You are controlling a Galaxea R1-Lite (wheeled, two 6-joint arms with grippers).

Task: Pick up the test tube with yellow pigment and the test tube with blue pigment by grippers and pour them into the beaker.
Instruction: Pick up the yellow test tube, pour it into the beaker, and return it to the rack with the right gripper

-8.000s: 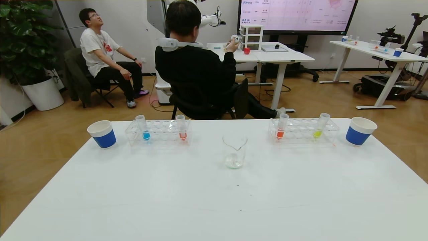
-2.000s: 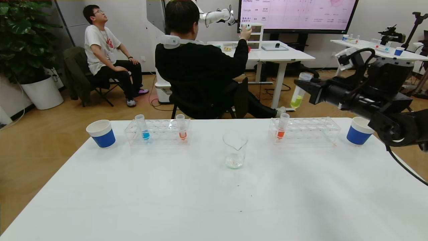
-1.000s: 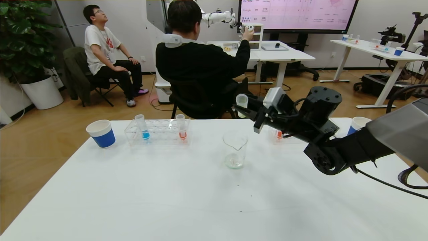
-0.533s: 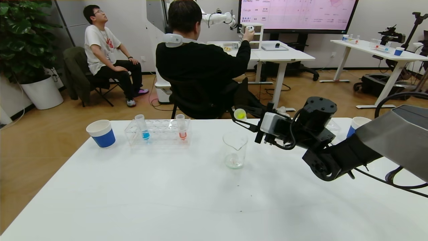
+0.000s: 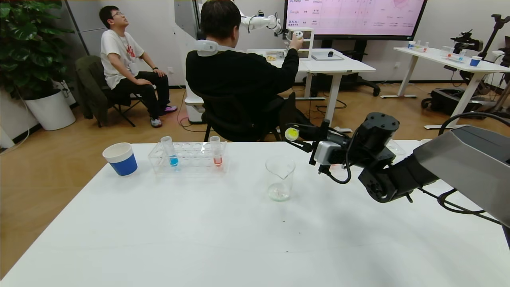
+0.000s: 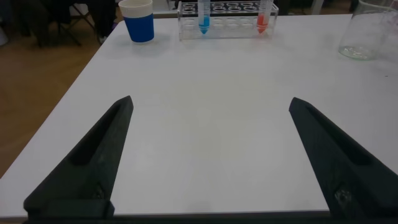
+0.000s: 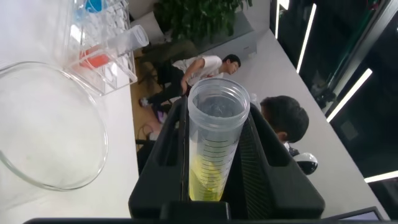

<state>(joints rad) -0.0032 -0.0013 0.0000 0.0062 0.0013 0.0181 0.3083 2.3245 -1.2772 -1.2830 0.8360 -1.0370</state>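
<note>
My left gripper (image 6: 208, 155) sits parked low over the near part of the table (image 5: 223, 239), its fingers spread wide with nothing between them. Farther out, the beaker (image 5: 280, 178) stands at mid-table and looks empty of colour so far. My right gripper (image 5: 299, 140) hangs just beyond and above it, clenched on the test tube with yellow pigment (image 5: 292, 133), which I have tipped close to level with its open mouth turned toward me; in the right wrist view the yellow liquid (image 7: 205, 177) sits back in the tube (image 7: 214, 143), not at the lip. I judge I am at the start of the yellow pour. Next I need the mouth brought squarely over the beaker's rim, then more tilt. At the far left, the test tube with blue pigment (image 5: 170, 151) waits upright in its rack (image 5: 189, 157)
</note>
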